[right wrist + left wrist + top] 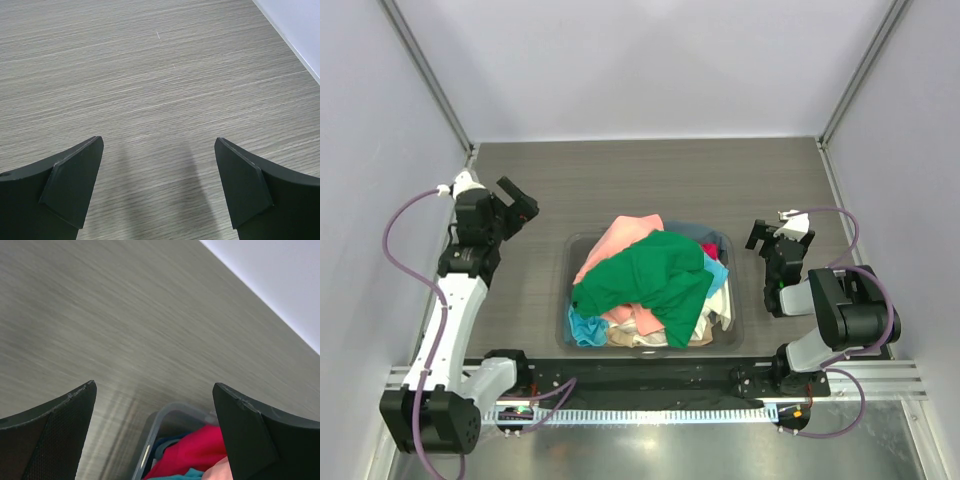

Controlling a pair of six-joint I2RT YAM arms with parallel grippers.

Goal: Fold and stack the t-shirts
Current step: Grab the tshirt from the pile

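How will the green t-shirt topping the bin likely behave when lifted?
Probably floppy: the green t-shirt lies crumpled and draped inside the grey bin, so it should sag. It may drag the salmon-pink t-shirt along, since they overlap. Likely light for its bulk, being thin cloth.

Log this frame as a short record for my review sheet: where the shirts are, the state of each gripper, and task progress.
shirts: all heaped in the bin, none folded
top of heap: green t-shirt, partly over the salmon-pink t-shirt
also showing: light blue t-shirt, cream t-shirt, red t-shirt
left gripper: open, empty, left of the bin
right gripper: open, empty, right of the bin
table: no stack on it
progress: not started
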